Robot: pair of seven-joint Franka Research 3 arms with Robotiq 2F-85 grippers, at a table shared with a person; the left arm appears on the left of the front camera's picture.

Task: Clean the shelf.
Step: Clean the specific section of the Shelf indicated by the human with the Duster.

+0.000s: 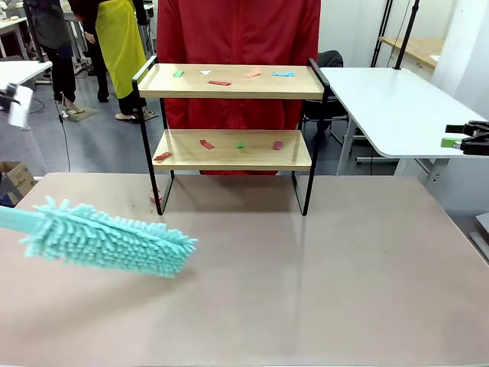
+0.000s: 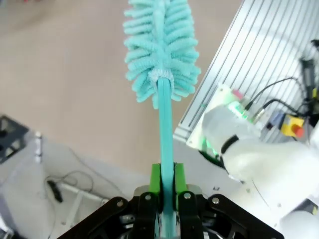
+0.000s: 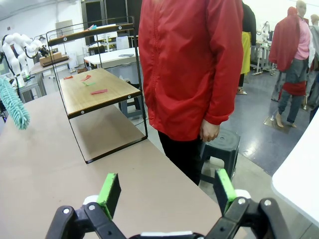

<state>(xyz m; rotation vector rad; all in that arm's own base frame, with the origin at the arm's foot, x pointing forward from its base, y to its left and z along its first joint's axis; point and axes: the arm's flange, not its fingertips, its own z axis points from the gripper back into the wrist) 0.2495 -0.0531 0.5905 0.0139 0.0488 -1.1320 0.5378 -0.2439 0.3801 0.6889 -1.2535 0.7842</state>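
The shelf (image 1: 229, 82) stands at the far middle of the beige table, with several coloured paper scraps on its top board and on its lower board (image 1: 229, 157). A fluffy teal duster (image 1: 107, 241) hovers low over the table at the front left, short of the shelf. My left gripper (image 2: 167, 181) is shut on the duster's handle, and the duster head (image 2: 160, 45) points away from it. My right gripper (image 3: 167, 191) is open and holds nothing. It hangs off the table's right side (image 1: 458, 136), facing the shelf (image 3: 94, 92) and the duster (image 3: 12, 104).
A person in a red jacket (image 1: 237, 30) stands right behind the shelf. A white table (image 1: 390, 99) is at the far right, and a dark stool (image 3: 219, 144) stands beside the person. A red scrap (image 1: 155, 199) lies by the shelf's left foot. The beige tabletop (image 1: 321, 283) is bare in front.
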